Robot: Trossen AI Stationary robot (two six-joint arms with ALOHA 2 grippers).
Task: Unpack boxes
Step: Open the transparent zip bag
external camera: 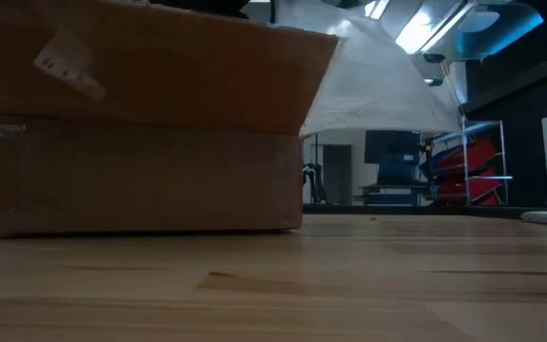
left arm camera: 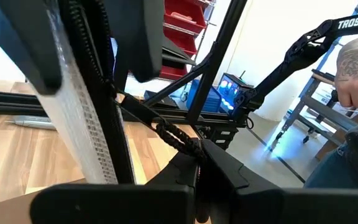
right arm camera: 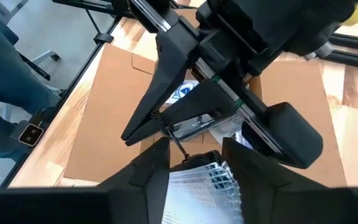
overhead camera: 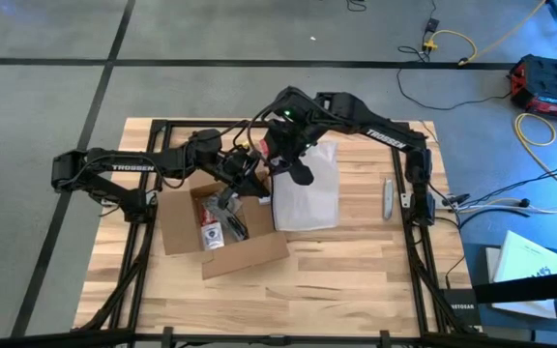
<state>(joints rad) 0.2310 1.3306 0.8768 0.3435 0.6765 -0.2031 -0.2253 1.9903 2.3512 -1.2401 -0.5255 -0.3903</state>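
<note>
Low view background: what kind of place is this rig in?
Likely a robotics lab or workshop. The wooden table stands on a grey concrete floor with a loose yellow cable; red storage bins sit on shelving behind, under ceiling strip lights.
</note>
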